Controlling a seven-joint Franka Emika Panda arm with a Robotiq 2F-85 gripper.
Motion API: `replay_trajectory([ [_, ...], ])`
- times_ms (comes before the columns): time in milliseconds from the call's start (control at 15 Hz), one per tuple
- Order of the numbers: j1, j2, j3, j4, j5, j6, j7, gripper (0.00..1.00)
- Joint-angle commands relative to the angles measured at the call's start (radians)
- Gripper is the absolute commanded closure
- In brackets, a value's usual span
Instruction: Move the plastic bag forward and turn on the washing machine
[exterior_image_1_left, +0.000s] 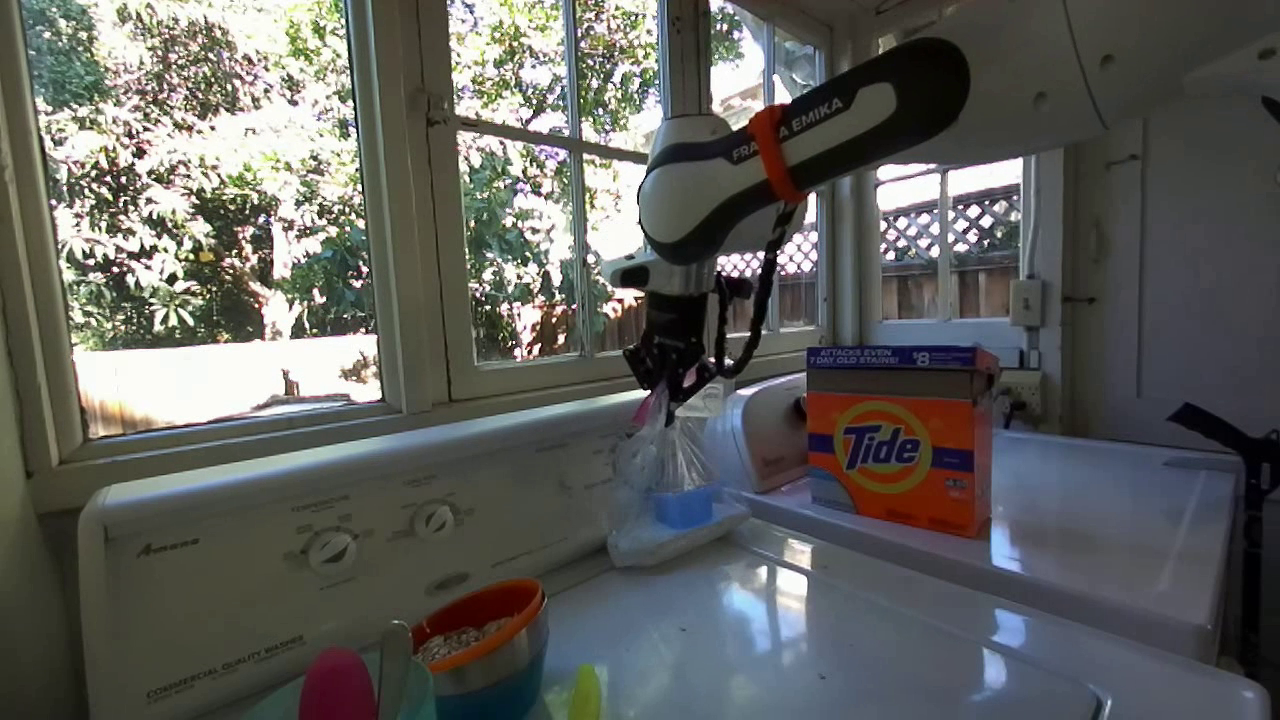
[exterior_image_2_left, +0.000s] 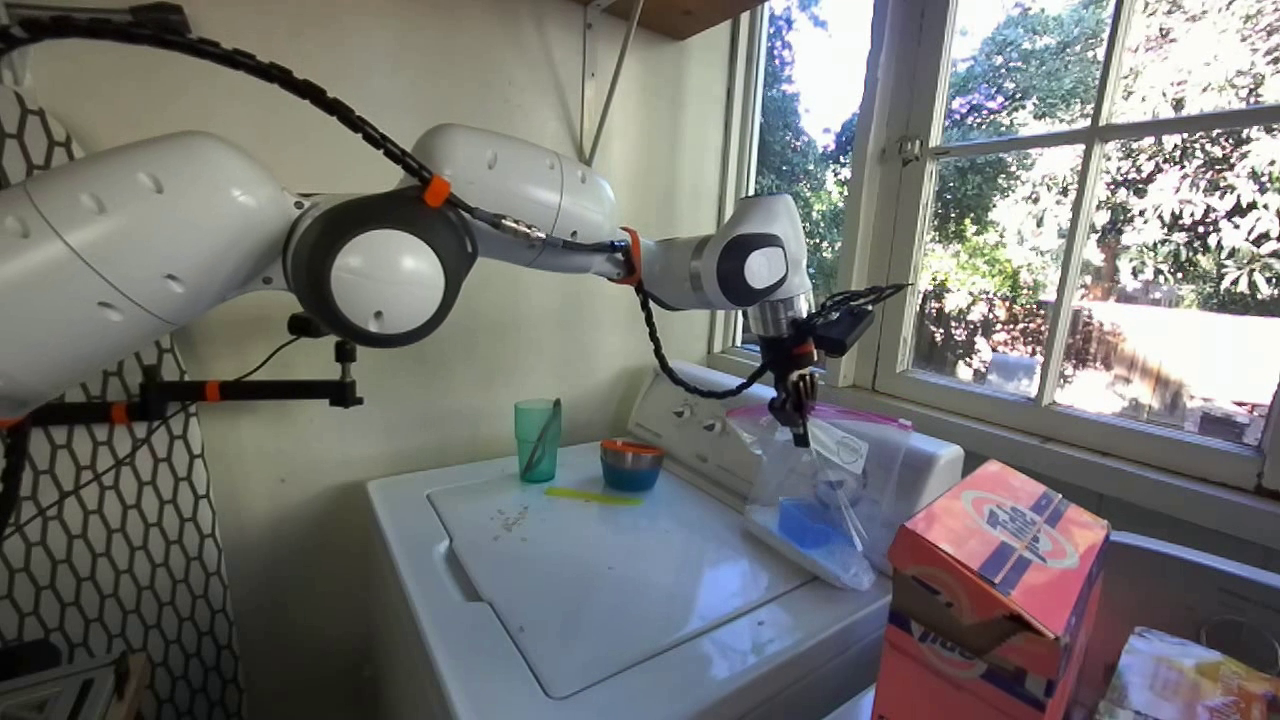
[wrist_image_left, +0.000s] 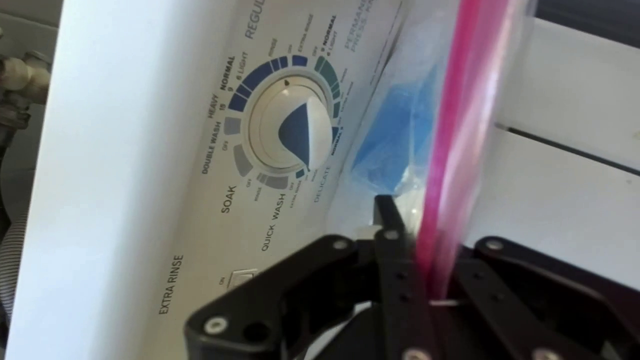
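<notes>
In an exterior view: holding the zip-top plastic bag (exterior_image_1_left: 665, 475) with the end effector (exterior_image_1_left: 672, 400) at the rear of the Amana washer (exterior_image_1_left: 690, 640). In an exterior view: holding it near the Tide box (exterior_image_2_left: 985, 590). In wrist view: pinching its pink zip strip (wrist_image_left: 444, 145) between drawn-together fingers (wrist_image_left: 400, 285), near the cycle knob (wrist_image_left: 295, 127).

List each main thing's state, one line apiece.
Clear plastic bag with pink strip: upright, pinched near the top
Slim black fingers: shut on the bag
White enamel washing machine: lid shut, on or off unclear
Orange cardboard Tide box: upright
Translucent green plastic cup: upright, utensil inside
Round orange-rimmed bowl: upright, holding flakes
Narrow yellow strip: flat
</notes>
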Motion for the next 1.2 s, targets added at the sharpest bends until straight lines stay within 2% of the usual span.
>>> replay_trajectory([
  [0, -0.002, 0.026, 0.009, 0.064, 0.012, -0.075, -0.026, 0.73],
  [267, 0.001, -0.052, 0.022, 0.017, 0.019, -0.07, -0.004, 0.45],
  [467, 0.002, -0.113, 0.07, -0.027, 0.046, -0.023, -0.009, 0.22],
  [667, 0.033, -0.155, 0.08, -0.046, 0.083, -0.039, 0.201, 0.0],
  [800, 0.068, -0.179, 0.075, -0.083, 0.087, 0.0, 0.349, 0.0],
  [1000, 0.135, -0.205, 0.074, -0.189, 0.077, 0.165, 0.567, 0.0],
  [1133, 0.234, -0.211, -0.038, -0.269, 0.087, 0.284, 0.735, 0.0],
])
